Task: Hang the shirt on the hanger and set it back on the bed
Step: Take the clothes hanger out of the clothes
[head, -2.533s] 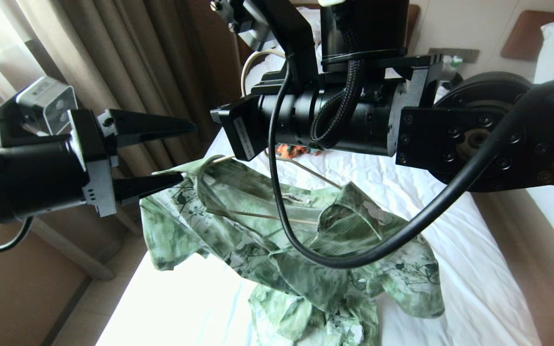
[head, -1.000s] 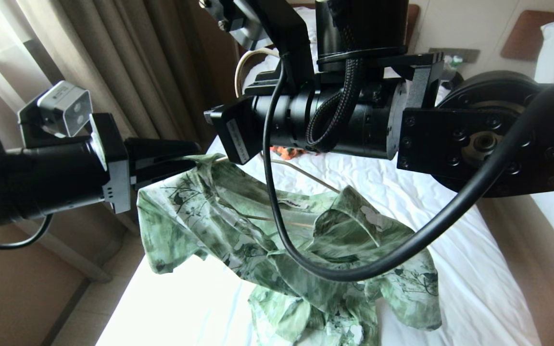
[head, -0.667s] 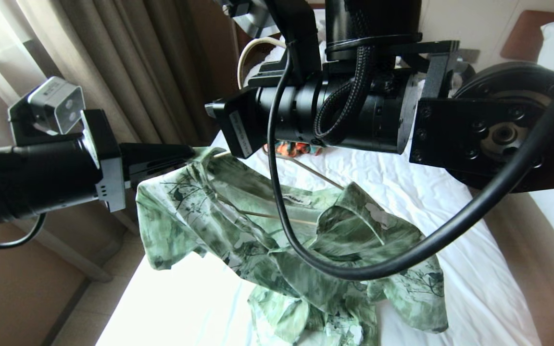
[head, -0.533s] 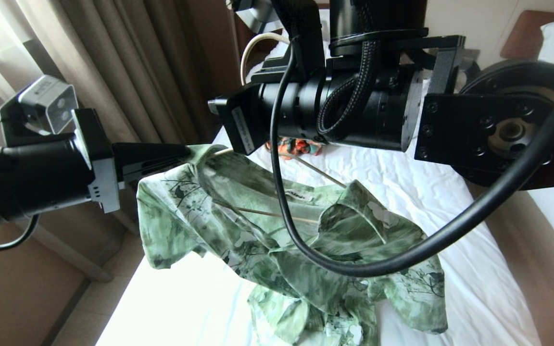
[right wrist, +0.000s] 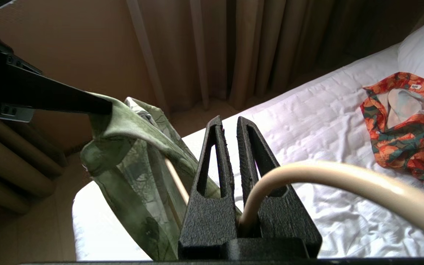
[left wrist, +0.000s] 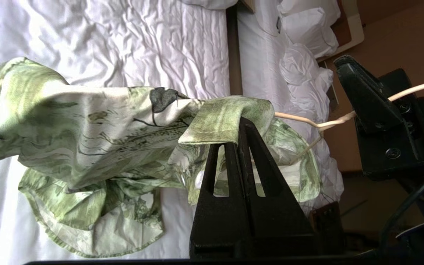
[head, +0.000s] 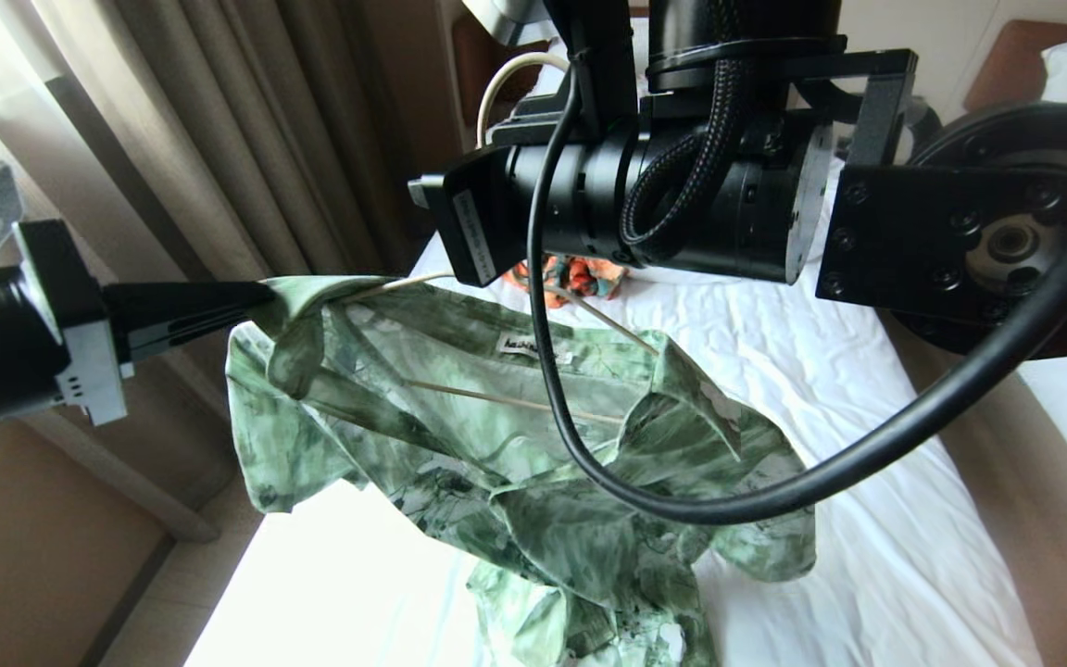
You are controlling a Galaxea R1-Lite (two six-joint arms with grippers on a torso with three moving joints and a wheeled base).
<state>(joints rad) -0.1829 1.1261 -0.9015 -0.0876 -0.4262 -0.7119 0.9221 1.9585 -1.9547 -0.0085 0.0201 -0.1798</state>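
**Operator:** Comparing this moment with the one shortly before, what had changed?

**Technician:** The left gripper (head: 260, 298) had been open beside the shirt (head: 515, 463); it then closed on the fabric edge at the shoulder and drew it outward, away from the right arm. The cloth on that side was stretched flatter, and the collar label had come into sight.

**Operator:** Effect on the task?

**Technician:** Probably favourable. The shirt hung partly raised over the bed (head: 867, 519), with its lower half bunched on the sheet. The hanger (head: 506, 400) ran inside it, one wire end showing at the pulled shoulder. That shoulder appeared to be going over the wire end; the far shoulder already hung over the other end, but hanging was incomplete.

**Operator:** Gripper states?

**Technician:** Left jaws were fully closed, pinching a folded hem of the shirt (left wrist: 230, 117) at the tips. The right gripper (right wrist: 230, 123) was nearly closed, clamping the hanger's hook (right wrist: 329, 180) at the base of its fingers and holding the frame above the bed.

**Operator:** Anything else present?

**Technician:** An orange floral garment (right wrist: 407, 125) lay further up the bed, well apart.
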